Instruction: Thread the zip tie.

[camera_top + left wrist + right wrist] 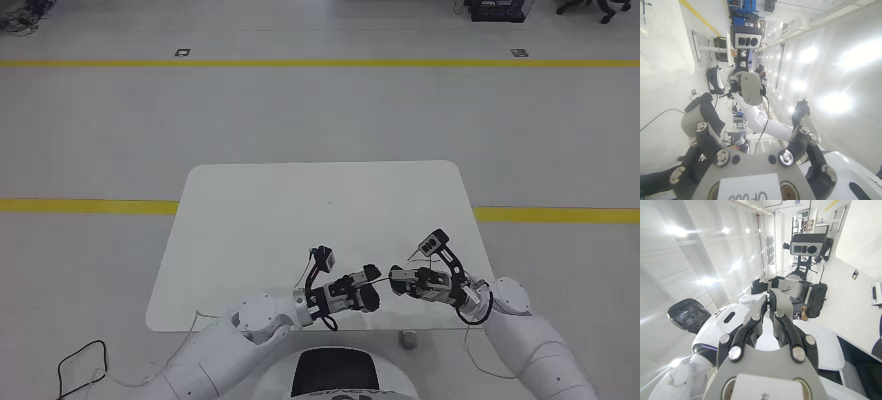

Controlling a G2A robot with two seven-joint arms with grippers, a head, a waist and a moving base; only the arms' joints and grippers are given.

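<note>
Over the front part of the white table (pixel 300 200) my two grippers meet tip to tip. My right gripper (pixel 397 277) (pixel 769 291) is shut, its ridged pads pressed on a thin black strip, the zip tie (pixel 769 308), most of which is hidden. My left gripper (pixel 368 277) (pixel 752 101) stands open, its black-tipped fingers (pixel 705 111) spread wide on either side of the right gripper's tips. In the right wrist view the left gripper (pixel 787 292) faces me just beyond my own fingertips.
Both arms hang close to the table's front edge (pixel 250 328). The table's far half is bare white surface. Yellow floor lines (pixel 90 206) run past the table on both sides.
</note>
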